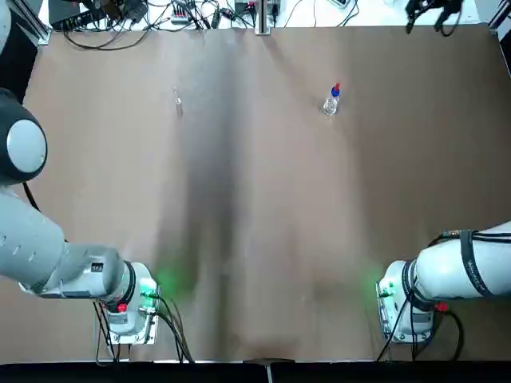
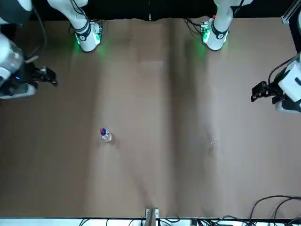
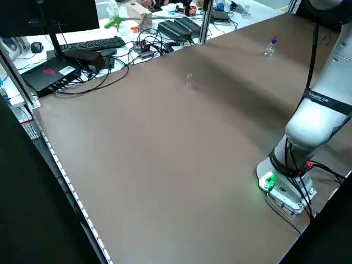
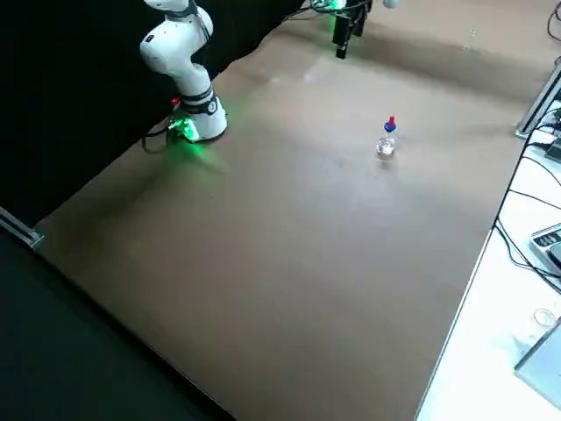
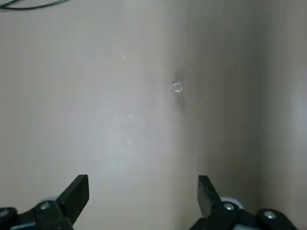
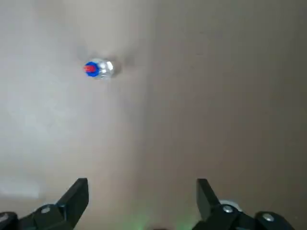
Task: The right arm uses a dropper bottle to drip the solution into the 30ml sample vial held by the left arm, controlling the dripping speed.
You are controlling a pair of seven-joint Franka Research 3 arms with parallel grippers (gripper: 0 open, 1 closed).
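The dropper bottle (image 1: 331, 101), clear with a blue collar and red tip, stands upright on the brown table at the far right (image 2: 105, 134) (image 6: 98, 69). The tiny clear 30ml sample vial (image 1: 179, 102) stands alone at the far left (image 5: 177, 87) (image 2: 212, 143). My right gripper (image 6: 141, 191) hovers open and empty well short of the bottle, near the table's right edge (image 2: 49, 76). My left gripper (image 5: 142, 191) is open and empty too, held back from the vial at the left edge (image 2: 256, 92). Neither gripper touches anything.
Both arm bases (image 1: 132, 307) (image 1: 403, 303) glow green at the near edge. Beyond the far edge lie cables (image 1: 160, 16), a keyboard (image 3: 91, 44) and black boxes (image 3: 179, 27) on a white bench. A metal post (image 1: 262, 16) stands at the far edge's middle.
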